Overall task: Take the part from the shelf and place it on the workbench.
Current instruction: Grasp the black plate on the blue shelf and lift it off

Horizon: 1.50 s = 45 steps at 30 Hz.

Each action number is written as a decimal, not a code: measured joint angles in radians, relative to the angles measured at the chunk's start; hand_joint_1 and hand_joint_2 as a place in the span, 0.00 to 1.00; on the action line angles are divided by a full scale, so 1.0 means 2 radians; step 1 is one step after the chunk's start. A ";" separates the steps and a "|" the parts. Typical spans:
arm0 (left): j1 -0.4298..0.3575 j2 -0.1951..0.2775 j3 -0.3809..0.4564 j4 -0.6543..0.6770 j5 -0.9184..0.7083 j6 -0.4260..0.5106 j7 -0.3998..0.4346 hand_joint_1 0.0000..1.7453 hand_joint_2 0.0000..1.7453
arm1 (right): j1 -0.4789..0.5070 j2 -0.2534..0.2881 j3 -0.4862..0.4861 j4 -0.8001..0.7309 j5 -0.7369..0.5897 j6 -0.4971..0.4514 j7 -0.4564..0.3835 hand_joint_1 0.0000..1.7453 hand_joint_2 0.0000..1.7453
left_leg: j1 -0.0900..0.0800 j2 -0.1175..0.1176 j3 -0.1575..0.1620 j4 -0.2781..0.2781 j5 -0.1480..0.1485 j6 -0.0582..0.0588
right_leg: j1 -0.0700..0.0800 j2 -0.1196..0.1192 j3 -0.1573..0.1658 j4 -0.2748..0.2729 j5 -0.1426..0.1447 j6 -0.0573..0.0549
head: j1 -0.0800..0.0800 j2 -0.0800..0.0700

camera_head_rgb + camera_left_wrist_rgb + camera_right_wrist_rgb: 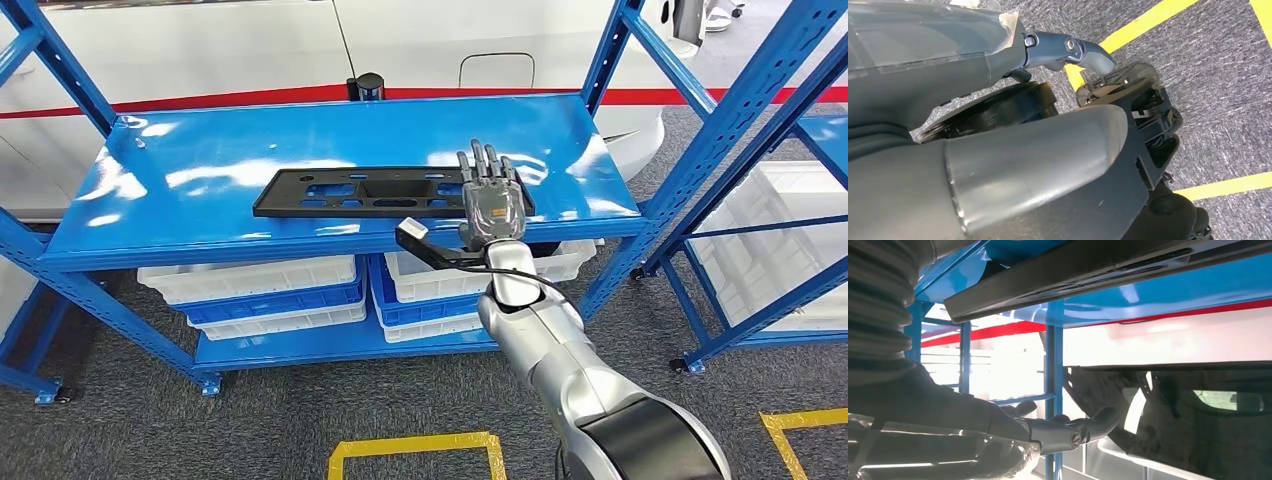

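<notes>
- The blue shelf (150,215) is standing in front of the robot, and its top deck is carrying the task's thing: the black part (360,192), a long flat plate with cut-outs, is lying flat near the deck's front edge.
- White and blue bins (270,285) are sitting stacked on the lower level.
- The right hand (490,205) is reaching over the part's right end, fingers (487,160) extended and spread, lying over or just above it; whether they are touching it cannot be told. It is gripping nothing yet.
- The left hand (998,55) is hanging over grey carpet with yellow floor lines; whether its fingers are open or closed cannot be told.
- Step in hand, as I judge it: the reach, with the grasp not yet made. The next move is calling for the fingers and thumb to close around the plate's right end or front edge, then lift it level, since so long a piece held at one end may tip.
- No brand, label or readable writing is showing.
</notes>
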 joint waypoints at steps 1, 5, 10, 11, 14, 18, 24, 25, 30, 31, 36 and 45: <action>0.000 0.000 0.000 0.000 0.000 0.000 0.000 0.00 0.00 | 0.000 0.001 0.000 0.000 0.000 0.001 0.000 0.00 1.00 | 0.000 0.000 0.000 0.000 0.000 0.000 | 0.000 0.000 0.000 0.000 0.000 0.000 | 0.000 0.000; -0.001 0.000 0.000 0.000 0.000 0.000 0.000 0.00 0.00 | -0.001 0.002 0.000 0.002 0.000 0.004 0.000 0.00 1.00 | 0.000 0.000 0.000 0.000 0.000 0.000 | 0.000 0.000 0.000 0.000 0.000 0.000 | 0.000 0.000; -0.002 -0.001 0.000 0.000 0.000 0.000 0.000 0.00 0.00 | -0.001 0.003 0.000 0.003 0.000 0.006 0.000 0.00 1.00 | 0.000 0.000 0.000 0.000 0.000 0.000 | 0.000 0.000 0.000 0.000 0.000 0.000 | 0.000 0.000; -0.002 -0.001 0.000 0.000 0.000 0.000 0.000 0.00 0.00 | -0.001 0.003 0.000 0.003 0.000 0.006 0.000 0.00 1.00 | 0.000 0.000 0.000 0.000 0.000 0.000 | 0.000 0.000 0.000 0.000 0.000 0.000 | 0.000 0.000; -0.003 -0.001 0.000 0.000 0.000 0.000 0.000 0.00 0.00 | -0.001 0.003 0.000 0.006 0.000 0.007 -0.001 0.00 1.00 | 0.000 0.000 0.000 0.000 0.000 0.000 | 0.000 0.000 0.000 0.000 0.000 0.000 | 0.000 0.000; -0.003 -0.001 -0.003 0.000 0.001 -0.001 0.000 0.00 0.00 | -0.001 0.003 -0.002 0.012 0.000 0.008 -0.003 0.00 1.00 | 0.000 0.000 0.000 0.000 0.000 0.000 | 0.000 0.000 0.000 0.000 0.000 0.000 | 0.000 0.000; -0.011 -0.002 -0.007 0.000 0.005 0.000 0.031 0.00 0.00 | -0.004 0.005 -0.005 0.029 0.000 0.006 -0.004 0.00 1.00 | 0.000 0.000 0.000 0.000 0.000 0.000 | 0.000 0.000 0.000 0.000 0.000 0.000 | 0.000 0.000; -0.013 -0.003 -0.007 0.000 0.006 0.000 0.035 0.00 0.00 | -0.005 0.005 -0.005 0.031 0.000 0.006 -0.005 0.00 1.00 | 0.000 0.000 0.000 0.000 0.000 0.000 | 0.000 0.000 0.000 0.000 0.000 0.000 | 0.000 0.000; -0.018 -0.004 -0.007 0.000 0.008 0.001 0.039 0.00 0.00 | -0.010 0.009 -0.008 0.042 0.000 0.006 -0.007 0.00 1.00 | 0.000 0.000 0.000 0.000 0.000 0.000 | 0.000 0.000 0.000 0.000 0.000 0.000 | 0.000 0.000; -0.018 -0.005 -0.007 0.000 0.009 0.001 0.039 0.00 0.00 | -0.011 0.010 -0.008 0.043 0.000 0.006 -0.007 0.00 1.00 | 0.000 0.000 0.000 0.000 0.000 0.000 | 0.000 0.000 0.000 0.000 0.000 0.000 | 0.000 0.000; -0.018 -0.005 -0.007 0.000 0.010 0.001 0.038 0.00 0.00 | -0.014 0.013 -0.009 0.049 0.000 0.005 -0.010 0.00 1.00 | 0.000 0.000 0.000 0.000 0.000 0.000 | 0.000 0.000 0.000 0.000 0.000 0.000 | 0.000 0.000; -0.007 -0.004 -0.007 0.002 0.016 0.005 -0.004 0.00 0.00 | -0.016 0.017 -0.010 0.054 0.000 0.003 -0.011 0.00 1.00 | 0.000 0.000 0.000 0.000 0.000 0.000 | 0.000 0.000 0.000 0.000 0.000 0.000 | 0.000 0.000</action>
